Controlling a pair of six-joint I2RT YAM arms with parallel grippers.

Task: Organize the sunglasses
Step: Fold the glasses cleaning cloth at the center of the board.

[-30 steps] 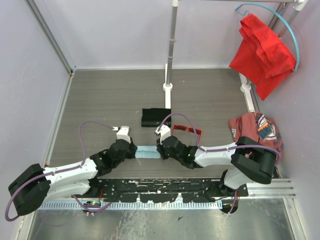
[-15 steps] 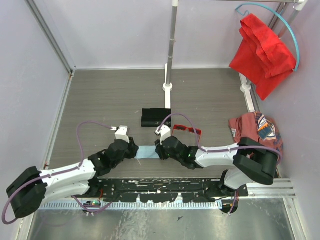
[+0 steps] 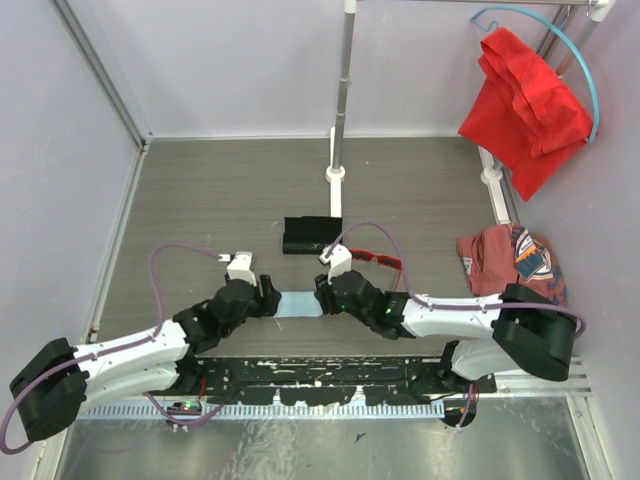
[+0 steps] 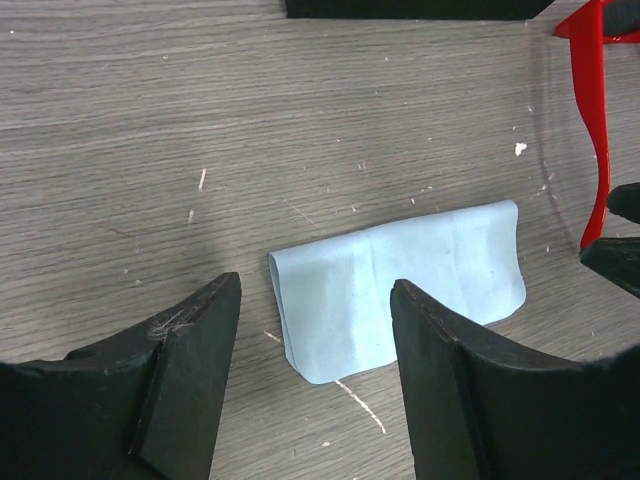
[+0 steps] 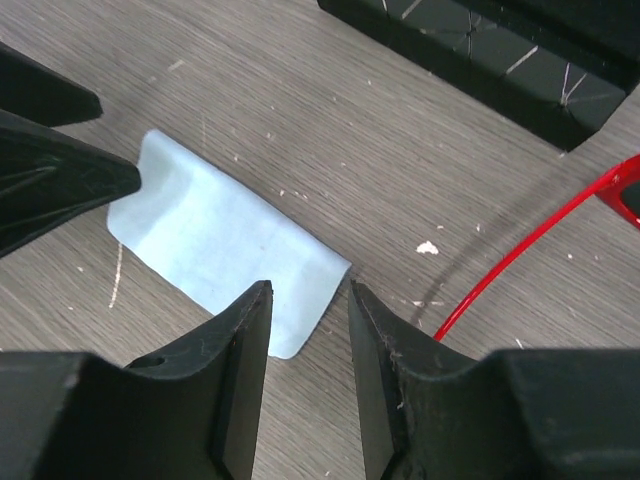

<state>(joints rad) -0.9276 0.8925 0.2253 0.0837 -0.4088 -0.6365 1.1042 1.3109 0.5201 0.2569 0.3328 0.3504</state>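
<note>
The sunglasses [image 3: 380, 260], thin red frame with dark lenses, lie on the table just behind my right arm. One slim red arm of the sunglasses [image 4: 597, 120] shows in the left wrist view, and the sunglasses [image 5: 530, 250] also show in the right wrist view. A folded pale blue cloth [image 3: 298, 304] lies flat between my two grippers. My left gripper [image 4: 315, 290] is open over the cloth's [image 4: 400, 280] left end. My right gripper [image 5: 308, 292] is open over the right corner of the cloth [image 5: 220, 240]. Neither holds anything.
A black oblong case [image 3: 308, 235] lies behind the cloth, near a white pole base [image 3: 335, 175]. A reddish crumpled garment sits at the right edge. A red garment [image 3: 525, 95] hangs on a hanger at the back right.
Both grippers have opened and let go of the cloth, which now lies folded on the table. Both arms have drawn back slightly from it.
</note>
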